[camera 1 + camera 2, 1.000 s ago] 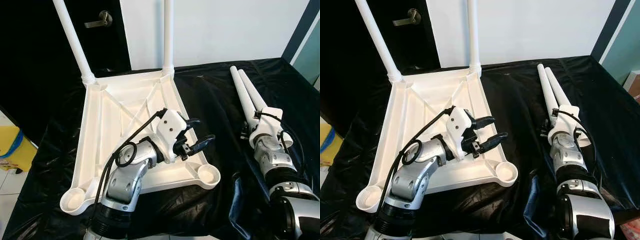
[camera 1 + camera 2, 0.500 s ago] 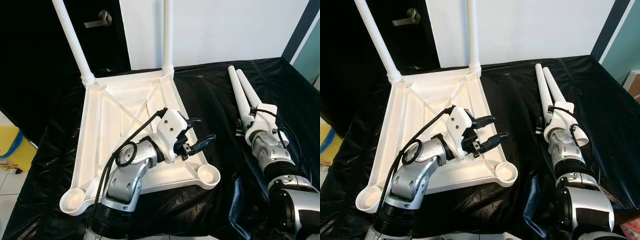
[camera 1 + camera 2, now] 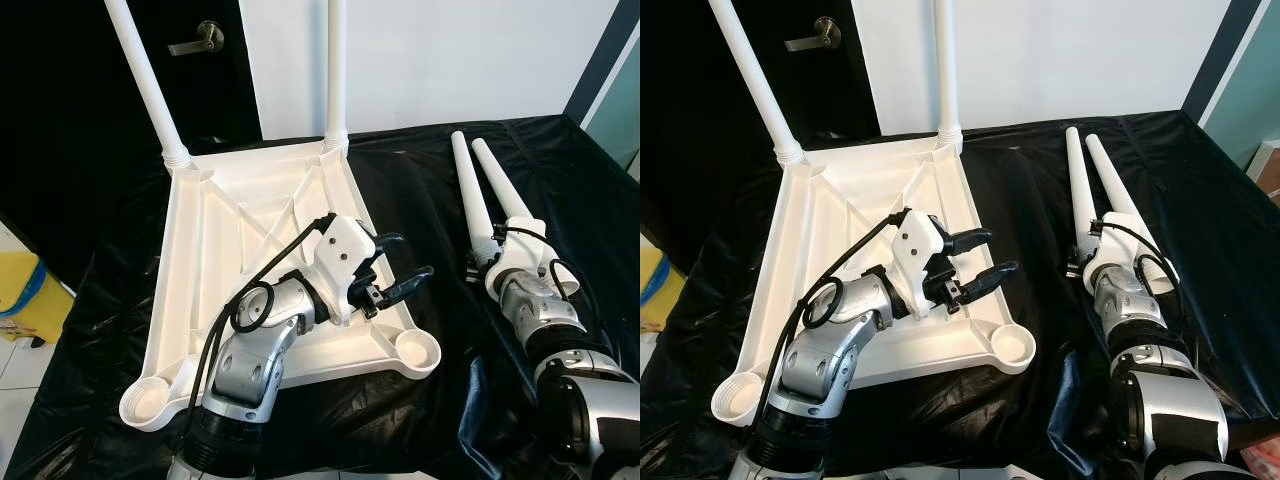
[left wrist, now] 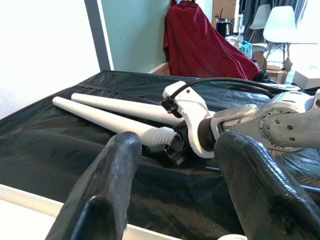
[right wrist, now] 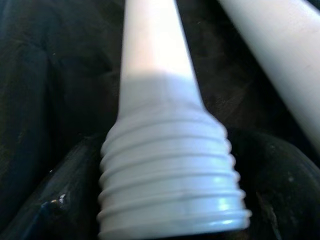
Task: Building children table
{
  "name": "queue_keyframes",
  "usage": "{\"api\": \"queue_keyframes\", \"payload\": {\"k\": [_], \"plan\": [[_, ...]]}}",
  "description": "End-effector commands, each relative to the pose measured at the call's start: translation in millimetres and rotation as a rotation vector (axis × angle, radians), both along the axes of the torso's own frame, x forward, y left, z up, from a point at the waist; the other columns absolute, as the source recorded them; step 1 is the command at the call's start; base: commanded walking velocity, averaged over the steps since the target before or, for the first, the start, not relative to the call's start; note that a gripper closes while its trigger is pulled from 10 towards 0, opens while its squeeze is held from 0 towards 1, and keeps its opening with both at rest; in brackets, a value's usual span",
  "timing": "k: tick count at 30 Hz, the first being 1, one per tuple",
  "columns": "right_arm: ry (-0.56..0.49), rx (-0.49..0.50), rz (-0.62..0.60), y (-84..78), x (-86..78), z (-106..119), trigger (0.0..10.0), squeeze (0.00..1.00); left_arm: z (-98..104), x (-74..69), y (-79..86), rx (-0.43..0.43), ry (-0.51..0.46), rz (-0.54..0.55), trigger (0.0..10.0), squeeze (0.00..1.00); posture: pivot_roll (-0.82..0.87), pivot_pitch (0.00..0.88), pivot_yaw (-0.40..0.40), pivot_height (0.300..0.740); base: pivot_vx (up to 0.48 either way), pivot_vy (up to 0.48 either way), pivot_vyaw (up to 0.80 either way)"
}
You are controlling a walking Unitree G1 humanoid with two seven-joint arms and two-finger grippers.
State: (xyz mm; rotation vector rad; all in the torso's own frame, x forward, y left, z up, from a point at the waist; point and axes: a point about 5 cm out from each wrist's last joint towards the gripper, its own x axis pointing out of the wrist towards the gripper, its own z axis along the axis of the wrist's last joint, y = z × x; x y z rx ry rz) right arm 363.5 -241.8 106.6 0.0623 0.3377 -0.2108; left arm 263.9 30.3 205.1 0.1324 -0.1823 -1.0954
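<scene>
The white table top (image 3: 215, 260) lies upside down on the black cloth. Two white legs (image 3: 150, 85) stand screwed into its far corners, while its near corner sockets (image 3: 418, 350) hold nothing. My left gripper (image 3: 410, 257) hovers open over the top's right rim, nothing between its fingers (image 4: 107, 185). Two loose legs (image 3: 505, 190) lie on the cloth to the right. My right gripper (image 3: 476, 266) is shut on the threaded end (image 5: 170, 185) of the left loose leg (image 3: 466, 190), its black fingers (image 5: 50, 200) on either side of the thread.
A yellow bin (image 3: 25, 295) stands on the floor at the left. Beyond the table are a dark door with a lever handle (image 3: 200, 40) and a white wall. The black cloth (image 3: 420, 190) drapes over the near edge.
The right gripper has moved left with the threaded end, swinging the left loose leg away from the other. The left gripper has stayed open in place.
</scene>
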Motion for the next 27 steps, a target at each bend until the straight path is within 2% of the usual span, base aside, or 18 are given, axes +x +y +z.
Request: {"api": "queue_keyframes", "payload": {"k": [1, 3, 4, 11, 13, 15, 16, 17, 18, 19, 20, 21, 24, 25, 27], "plan": [[0.014, 0.033, 0.019, 4.9, 1.1, -2.2, 2.8, 0.0, 2.1, 4.2, 2.7, -0.012, -0.002, 0.109, 10.0, 0.0, -0.03, 0.037, 0.009, 0.74, 0.0, 0.0, 0.0], [0.015, 0.041, 0.021, 5.4, 1.2, -2.3, 2.8, 0.0, 2.2, 4.2, 2.8, -0.011, -0.003, 0.11, 10.0, 0.0, -0.03, 0.037, 0.009, 0.74, 0.0, 0.0, 0.0], [0.018, 0.052, 0.026, 6.6, 1.2, -2.9, 0.0, 0.0, 2.6, 4.4, 3.2, -0.011, -0.003, 0.112, 10.0, 0.0, -0.02, 0.041, 0.006, 0.74, 0.0, 0.0, 0.0], [-0.004, 0.062, 0.066, 12.8, 2.0, -1.5, 0.0, 0.0, 3.2, 5.7, 6.8, -0.006, -0.004, 0.134, 10.0, 0.0, -0.01, 0.049, 0.003, 0.74, 0.0, 0.0, 0.0], [-0.102, 0.065, 0.075, 13.7, 5.5, 11.8, 0.0, 0.0, 3.4, 6.4, 7.9, -0.011, 0.0, 0.145, 10.0, 0.0, -0.01, 0.057, 0.0, 0.74, 0.0, 0.0, 0.0], [-0.132, 0.065, 0.08, 14.1, 6.2, 15.7, 0.0, 0.0, 3.5, 6.7, 8.2, -0.011, 0.0, 0.147, 10.0, 0.0, -0.01, 0.057, 0.0, 0.74, 0.0, 0.0, 0.0], [-0.175, 0.06, 0.091, 15.3, 6.9, 21.3, 1.3, 0.0, 3.6, 7.6, 9.0, -0.017, 0.004, 0.154, 10.0, 0.0, -0.01, 0.057, 0.0, 0.74, 0.0, 0.0, 0.0], [-0.175, 0.06, 0.091, 15.3, 6.9, 21.3, 1.3, 0.0, 3.6, 7.6, 9.0, -0.017, 0.004, 0.154, 10.0, 0.0, -0.01, 0.057, 0.0, 0.74, 0.0, 0.0, 0.0], [-0.221, 0.051, 0.1, 16.4, 7.3, 27.4, 6.5, 0.0, 3.9, 8.6, 9.7, -0.021, 0.008, 0.159, 10.0, 0.0, -0.02, 0.06, 0.001, 0.74, 0.0, 0.0, 0.0], [-0.304, 0.045, 0.109, 18.5, 6.8, 38.7, 10.0, 0.0, 3.9, 10.5, 11.2, -0.04, 0.029, 0.158, 10.0, 0.0, -0.03, 0.06, 0.003, 0.74, 0.0, 0.0, 0.0], [-0.304, 0.045, 0.109, 18.5, 6.8, 38.7, 10.0, 0.0, 3.9, 10.5, 11.2, -0.04, 0.029, 0.158, 10.0, 0.0, -0.03, 0.06, 0.003, 0.74, 0.0, 0.0, 0.0], [-0.35, 0.037, 0.118, 19.8, 5.8, 44.6, 10.0, 0.0, 3.7, 11.8, 12.1, -0.053, 0.044, 0.158, 10.0, 0.33, -0.03, 0.06, 0.003, 0.74, 0.0, 0.0, 0.0], [-0.362, 0.029, 0.127, 20.9, 5.0, 46.1, 10.0, 0.0, 3.7, 12.5, 12.7, -0.062, 0.053, 0.159, 10.0, 0.33, -0.03, 0.06, 0.003, 0.74, 0.0, 0.0, 0.0], [-0.419, 0.015, 0.135, 22.9, 1.0, 52.1, 10.0, 0.0, 6.5, 14.5, 15.0, -0.1, 0.068, 0.159, 10.0, 1.0, -0.03, 0.061, 0.009, 0.74, 0.0, 0.0, 0.0], [-0.438, 0.019, 0.132, 23.3, -0.8, 54.0, 10.0, 0.0, 8.2, 14.9, 15.9, -0.117, 0.073, 0.157, 10.0, 1.0, -0.03, 0.061, 0.009, 0.74, 0.0, 0.0, 0.0]]}}
